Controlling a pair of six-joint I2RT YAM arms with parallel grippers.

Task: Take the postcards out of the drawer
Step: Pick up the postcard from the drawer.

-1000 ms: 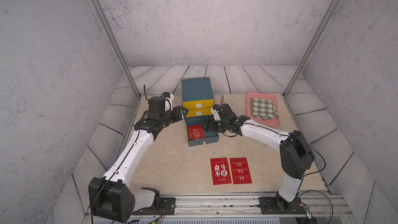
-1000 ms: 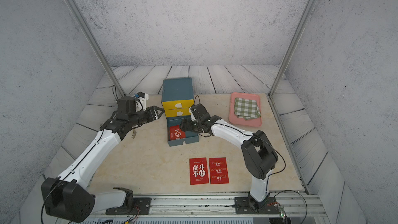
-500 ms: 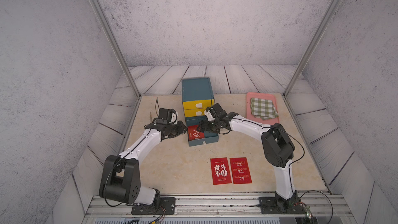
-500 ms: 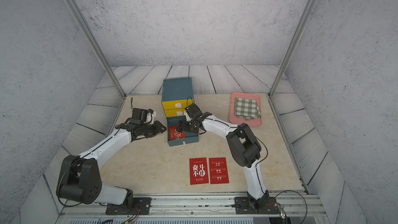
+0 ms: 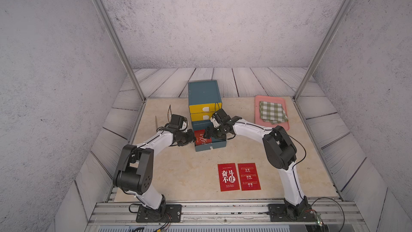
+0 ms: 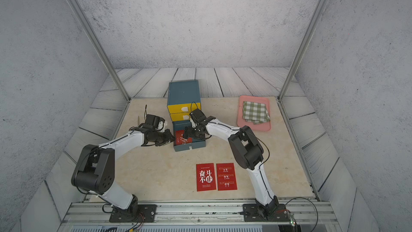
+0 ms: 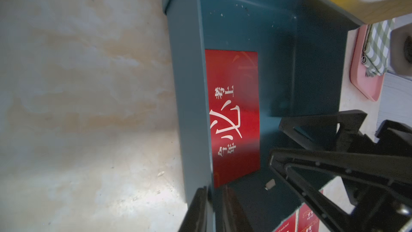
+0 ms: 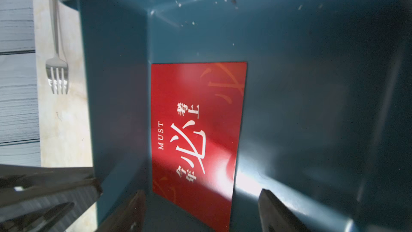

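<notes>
Done: two postcards are laid flat side by side on the table (image 5: pixel 178 175), near its front edge, the left one (image 5: pixel 229 176) touching or just beside the right one (image 5: pixel 249 176).
Left to do: a third postcard (image 8: pixel 196 130) is seen flat on the floor of the open bottom drawer (image 5: pixel 210 147), against the drawer's side wall nearest the left arm; it has not yet been lifted.
Progress judged: two of three cards are out, so the last removal is what remains.
Left end effector (image 7: pixel 215 197): its fingers are set narrowly, one outside and one inside that drawer side wall; whether the wall is actually pinched cannot be told.
Right end effector (image 8: pixel 201 191): its fingers are held wide apart above the near end of the card in the drawer, with nothing gripped.
Writing, card in drawer: "MUST" is read in white, beside a large "必" and smaller characters, of which "今年" and "上" are made out.
Writing, left card on table: large white characters, upright to the top views, are taken to be "奋斗不止"; the fine print is too small to read.
Writing, right card on table: three upside-down headings appear to read "STRUGGLE", "ENCOURAGE" and "STIMULATE".
Brands: none is seen on the drawer unit (image 5: pixel 202 92) or the arms.
</notes>
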